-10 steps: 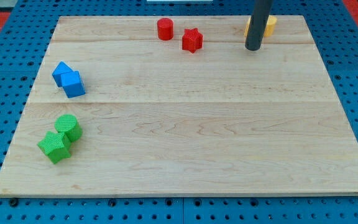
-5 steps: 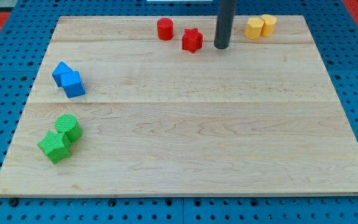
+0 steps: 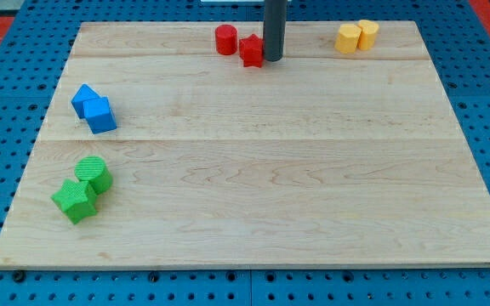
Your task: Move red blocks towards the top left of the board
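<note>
A red cylinder (image 3: 225, 40) stands near the board's top edge, left of centre. A red star-shaped block (image 3: 250, 50) sits just right of it, almost touching. My tip (image 3: 273, 59) is against the right side of the red star block. The dark rod rises from there out of the view's top.
Two yellow blocks (image 3: 356, 36) sit together at the top right. Two blue blocks (image 3: 94, 108) sit together at the left edge. A green cylinder (image 3: 94, 173) and a green star-like block (image 3: 76, 201) sit at the lower left. The wooden board (image 3: 270, 187) lies on a blue pegboard.
My tip has moved left from beside the yellow blocks to the red star block and pushed it a little left, closer to the red cylinder.
</note>
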You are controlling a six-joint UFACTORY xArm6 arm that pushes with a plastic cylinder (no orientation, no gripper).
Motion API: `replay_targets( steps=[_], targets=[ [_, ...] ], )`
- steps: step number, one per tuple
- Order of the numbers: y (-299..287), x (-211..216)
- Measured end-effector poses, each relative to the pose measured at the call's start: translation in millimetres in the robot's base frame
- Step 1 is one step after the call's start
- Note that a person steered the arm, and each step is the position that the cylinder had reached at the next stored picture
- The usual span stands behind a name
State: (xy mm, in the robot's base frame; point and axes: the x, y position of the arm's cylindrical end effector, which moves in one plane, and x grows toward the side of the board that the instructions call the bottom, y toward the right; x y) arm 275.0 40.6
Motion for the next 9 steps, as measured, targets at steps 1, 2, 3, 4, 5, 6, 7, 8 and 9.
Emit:
replay_targets(
  steps=[1,2,3,4,5,6,7,8,9],
  targets=[
    [1,0],
    [-4,-18],
    [-11,-36],
    [-71,-41],
    [-137,-48],
    [-221,-55],
    [-202,-58],
    [-71,-63],
    [-53,5]
  ],
)
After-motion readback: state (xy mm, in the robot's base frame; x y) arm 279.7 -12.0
